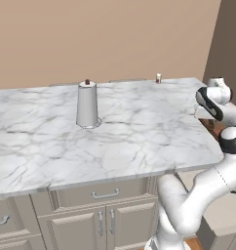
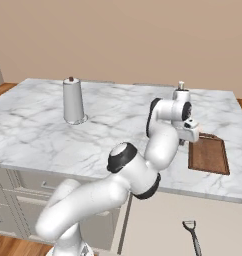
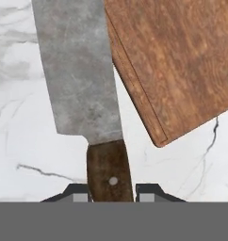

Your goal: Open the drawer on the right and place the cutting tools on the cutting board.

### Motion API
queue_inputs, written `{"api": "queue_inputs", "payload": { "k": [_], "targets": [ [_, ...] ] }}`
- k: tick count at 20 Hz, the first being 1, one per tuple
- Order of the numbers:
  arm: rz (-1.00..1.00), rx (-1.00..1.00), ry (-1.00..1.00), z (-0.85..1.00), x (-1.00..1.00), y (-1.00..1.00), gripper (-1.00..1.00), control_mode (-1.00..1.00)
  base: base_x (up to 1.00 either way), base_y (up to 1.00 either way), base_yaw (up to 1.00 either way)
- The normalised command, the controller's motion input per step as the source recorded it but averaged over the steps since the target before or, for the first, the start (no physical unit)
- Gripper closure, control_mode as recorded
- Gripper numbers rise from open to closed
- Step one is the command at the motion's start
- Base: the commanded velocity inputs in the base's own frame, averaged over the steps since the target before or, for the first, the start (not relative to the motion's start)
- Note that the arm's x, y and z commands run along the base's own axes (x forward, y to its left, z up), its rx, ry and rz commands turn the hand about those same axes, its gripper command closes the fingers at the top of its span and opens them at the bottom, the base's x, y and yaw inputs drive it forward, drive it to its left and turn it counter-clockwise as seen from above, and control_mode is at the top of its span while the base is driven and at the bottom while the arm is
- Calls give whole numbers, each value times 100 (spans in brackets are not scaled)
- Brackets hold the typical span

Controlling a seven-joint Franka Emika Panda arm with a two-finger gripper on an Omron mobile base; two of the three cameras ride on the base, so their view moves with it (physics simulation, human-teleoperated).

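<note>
- The two-finger gripper (image 3: 113, 192) is clamped on the brown wooden handle of a broad grey-bladed knife (image 3: 80, 75); the two dark fingertips (image 3: 77, 194) sit against either side of the handle, which has a pale rivet.
- In the hand view the knife's long axis runs straight away from the gripper, blade pointing to the top of the picture, over the grey-white marble countertop (image 3: 26, 146).
- The flat rectangular reddish-brown wooden cutting board (image 2: 208, 153) lies at the near right part of the countertop (image 2: 108, 125), close to its near edge, its long axis running from near to far.
- In the hand view one corner of the cutting board (image 3: 182, 66) lies just beside the blade, with its darker rim angled across the picture; whether blade and board overlap I cannot tell.
- In the right base view the hand hangs just left of the board.
- A grey cylindrical paper-towel holder (image 1: 87, 104) stands upright on the left part of the countertop (image 1: 139, 127), well apart from the board.
- A small pale shaker (image 1: 158, 78) stands at the far edge.
- A dark slim-handled tool (image 2: 192, 235) lies on pale beige below the counter's near right edge.
</note>
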Motion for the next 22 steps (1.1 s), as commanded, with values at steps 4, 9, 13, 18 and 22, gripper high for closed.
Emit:
{"api": "queue_inputs", "payload": {
  "k": [4,9,13,18,22],
  "targets": [
    [-2,14,0,0,43,-36,100,-100,0,0,0],
    [1,4,0,0,6,-35,100,-100,0,0,0],
    [7,0,0,0,-2,-23,100,-100,0,0,0],
    [9,2,0,-9,-48,-17,100,-100,0,0,0],
    [13,2,-2,-8,-90,-7,100,-100,0,0,0]
  ]
}}
